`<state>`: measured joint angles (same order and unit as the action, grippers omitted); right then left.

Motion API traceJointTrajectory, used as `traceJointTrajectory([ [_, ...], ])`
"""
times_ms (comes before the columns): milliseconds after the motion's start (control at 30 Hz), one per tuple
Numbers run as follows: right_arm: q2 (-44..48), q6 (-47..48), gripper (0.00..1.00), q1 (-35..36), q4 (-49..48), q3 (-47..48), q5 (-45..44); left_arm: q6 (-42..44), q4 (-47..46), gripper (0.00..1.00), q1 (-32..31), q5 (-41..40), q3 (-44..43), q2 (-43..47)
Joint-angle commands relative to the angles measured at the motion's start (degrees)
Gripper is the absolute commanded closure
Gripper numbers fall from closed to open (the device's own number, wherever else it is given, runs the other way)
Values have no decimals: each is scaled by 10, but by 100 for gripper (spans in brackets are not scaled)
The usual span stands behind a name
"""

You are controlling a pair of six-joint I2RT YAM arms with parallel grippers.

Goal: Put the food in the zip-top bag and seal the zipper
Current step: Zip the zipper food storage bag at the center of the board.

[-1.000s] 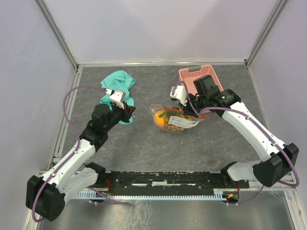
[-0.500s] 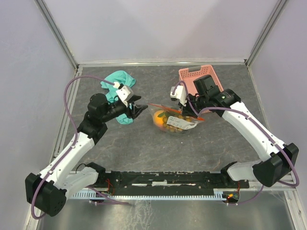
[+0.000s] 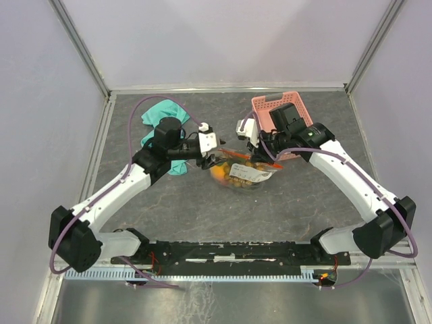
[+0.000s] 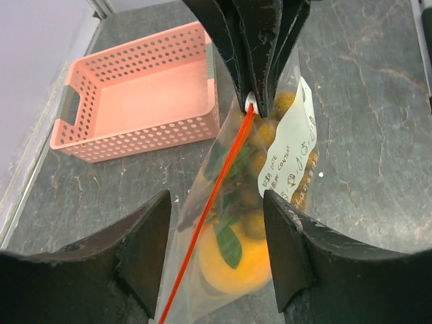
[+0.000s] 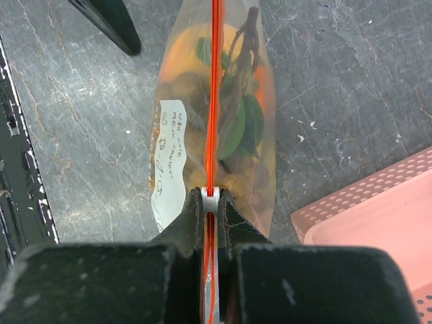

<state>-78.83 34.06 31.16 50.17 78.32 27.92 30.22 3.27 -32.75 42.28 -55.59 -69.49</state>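
the right pincer (image 5: 212, 199) is closed tight on one end of the zipper (image 5: 216, 81), holding that corner of the bag (image 5: 177, 81) up off the table (image 5: 81, 101). the left pincer (image 4: 216, 202) stands open, one finger on each side of the other end of the bag's mouth, gripping nothing; whether its fingers brush the plastic i cannot tell.

the bag sits mid-table between the two arms, its belly resting on the surface and the red strip running in a straight line from one pincer toward the other. all the fruit (image 4: 236, 260) i can see is inside it: an orange one low down, brownish and darker pieces with green leaves above. so the filling looks done. what is left, by my reading, is the seal. the strip shows as a single thin line, but the views do not show whether it is pressed shut along its length.

a pink basket (image 4: 145, 101) lies just behind the bag, near the right arm, and a teal cloth (image 3: 162, 115) lies off to the left, well apart. a white label (image 4: 290, 148) hides part of the contents. nothing blocks the strip itself; the slack plastic is the likeliest nuisance.
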Motion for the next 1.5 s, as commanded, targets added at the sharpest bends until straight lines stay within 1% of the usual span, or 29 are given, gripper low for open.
traceJointTrajectory([
  [0, -1, 7, 98, 5, -42, 37, 34, 102, 45, 38, -14, 18, -63, -38],
  [100, -6, 9, 98, 6, -43, 42, 35, 111, 56, 41, -23, 20, -80, -64],
  [200, -10, 11, 98, 7, -43, 45, 39, 113, 56, 46, -28, 24, -86, -84],
  [367, -14, 14, 98, 6, -45, 47, 39, 117, 65, 57, -33, 30, -95, -110],
  [400, -15, 14, 98, 7, -44, 47, 40, 117, 65, 62, -34, 31, -95, -112],
  [467, -17, 15, 99, 6, -45, 48, 39, 117, 65, 74, -35, 34, -95, -116],
  [567, -18, 19, 99, 7, -44, 49, 31, 119, 68, 96, -35, 31, -92, -116],
  [900, 1, 50, 99, 4, 8, 35, -64, 120, 98, 97, -24, -34, -56, -68],
  [1100, 30, 46, 99, -10, 20, 14, -93, 116, 118, 97, -6, -79, -38, -45],
  [1333, 52, 26, 99, -34, 19, -8, -134, 100, 111, 97, 12, -106, -19, -13],
  [1467, 59, 9, 99, -41, -7, -22, -131, 90, 106, 97, 17, -110, -14, -9],
])
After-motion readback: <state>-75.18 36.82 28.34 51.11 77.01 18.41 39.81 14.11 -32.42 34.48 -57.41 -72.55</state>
